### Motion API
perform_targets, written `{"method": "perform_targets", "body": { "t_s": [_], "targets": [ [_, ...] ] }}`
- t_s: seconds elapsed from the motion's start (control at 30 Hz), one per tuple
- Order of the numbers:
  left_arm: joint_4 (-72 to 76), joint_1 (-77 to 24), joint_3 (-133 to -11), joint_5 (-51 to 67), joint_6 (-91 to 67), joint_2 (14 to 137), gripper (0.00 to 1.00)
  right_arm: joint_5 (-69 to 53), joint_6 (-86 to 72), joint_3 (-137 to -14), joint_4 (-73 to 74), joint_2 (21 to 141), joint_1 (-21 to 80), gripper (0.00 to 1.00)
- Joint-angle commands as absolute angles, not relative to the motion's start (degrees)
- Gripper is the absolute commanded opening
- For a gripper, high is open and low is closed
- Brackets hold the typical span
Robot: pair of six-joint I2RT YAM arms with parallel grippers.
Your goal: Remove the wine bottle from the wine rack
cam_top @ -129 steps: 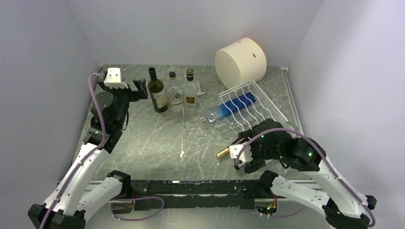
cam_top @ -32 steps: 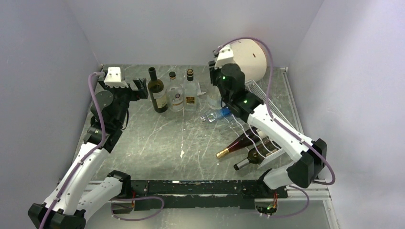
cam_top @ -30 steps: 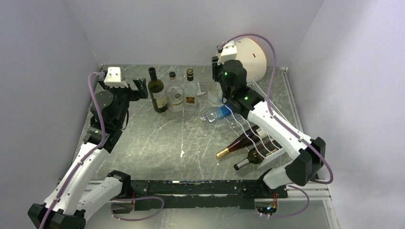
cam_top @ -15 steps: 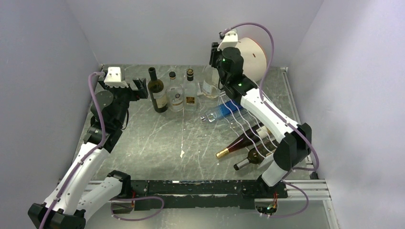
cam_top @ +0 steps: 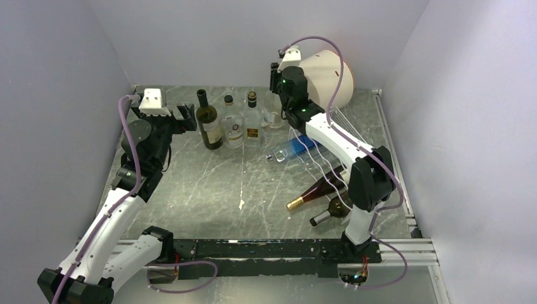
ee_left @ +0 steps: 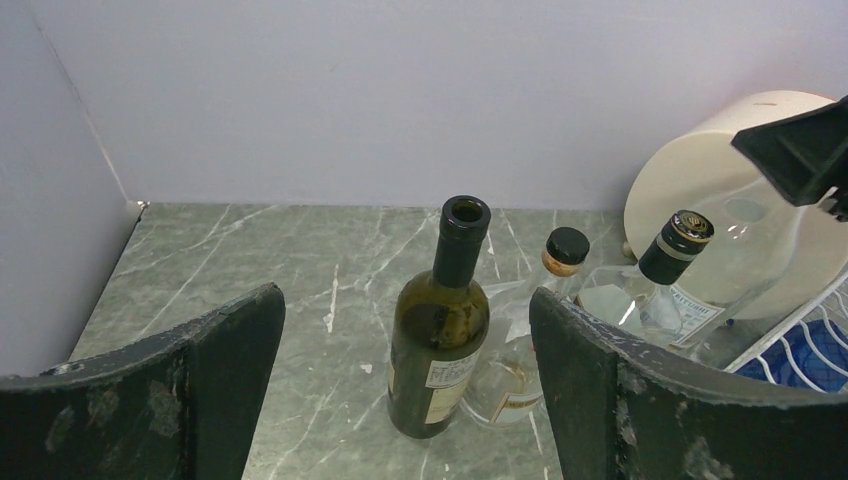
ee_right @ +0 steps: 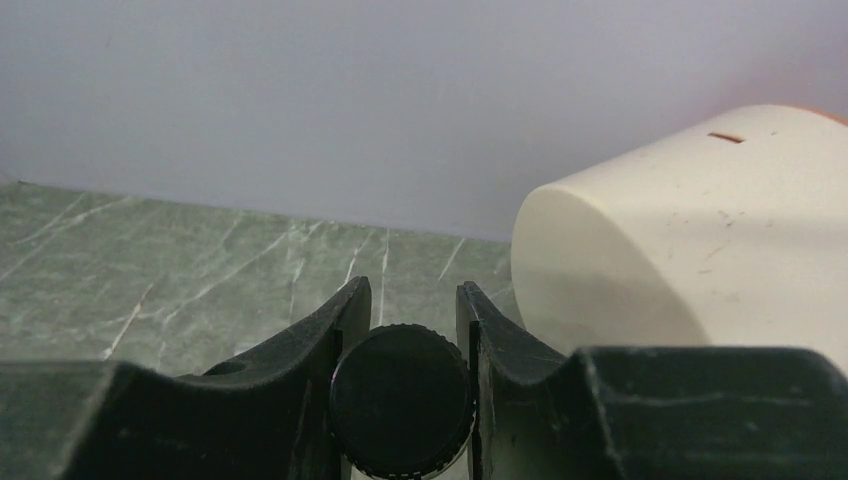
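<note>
The white wire wine rack (cam_top: 342, 155) lies at the right. On it are a blue bottle (cam_top: 295, 149), a dark red wine bottle (cam_top: 315, 192) with a gold cap, and another dark bottle (cam_top: 330, 212). My right gripper (cam_top: 277, 95) (ee_right: 412, 300) is at the back, left of the rack. It is shut on the black screw cap (ee_right: 400, 400) of an upright clear glass bottle (cam_top: 273, 116) (ee_left: 748, 235). My left gripper (cam_top: 185, 118) (ee_left: 405, 400) hovers open at the back left, facing the standing bottles and holding nothing.
A dark green bottle (cam_top: 208, 123) (ee_left: 440, 330), a round clear bottle (cam_top: 233, 130) and a clear labelled bottle (cam_top: 252, 123) (ee_left: 660, 290) stand in a row at the back. A big cream cylinder (cam_top: 326, 79) (ee_right: 700, 230) lies behind the rack. Walls close in on three sides.
Earlier the right arm was low at the rack's near end. In the last second it carried the clear bottle a little left at the back, beside the standing row. Left arm unmoved.
</note>
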State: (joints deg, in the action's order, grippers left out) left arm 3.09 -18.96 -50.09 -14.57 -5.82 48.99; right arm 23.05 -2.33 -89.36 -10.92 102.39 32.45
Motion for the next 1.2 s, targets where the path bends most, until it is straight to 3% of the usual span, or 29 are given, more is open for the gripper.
{"method": "perform_targets", "body": {
  "t_s": [0.0,0.4,1.0,1.03,1.17],
  "targets": [
    [3.4,-18.79,-51.78,-14.67,-5.76,48.99,0.95,22.44,-3.37,-90.48,-23.39,101.53,32.17,0.0],
    [3.25,-18.78,-51.94,-14.06,-5.93,49.13,0.95,19.94,-5.71,-84.57,-23.93,102.9,32.17,0.0],
    [3.4,-18.81,-51.86,-14.6,-5.63,49.02,0.95,17.04,0.46,-69.02,-41.72,100.61,34.97,0.0],
    [3.35,-18.81,-51.86,-14.67,-5.67,49.04,0.95,16.73,0.54,-68.31,-41.86,100.49,35.02,0.03],
    [3.43,-18.8,-51.77,-14.69,-5.63,49.02,0.95,16.21,-0.06,-67.66,-39.35,99.64,35.15,0.37]
  ]
}}
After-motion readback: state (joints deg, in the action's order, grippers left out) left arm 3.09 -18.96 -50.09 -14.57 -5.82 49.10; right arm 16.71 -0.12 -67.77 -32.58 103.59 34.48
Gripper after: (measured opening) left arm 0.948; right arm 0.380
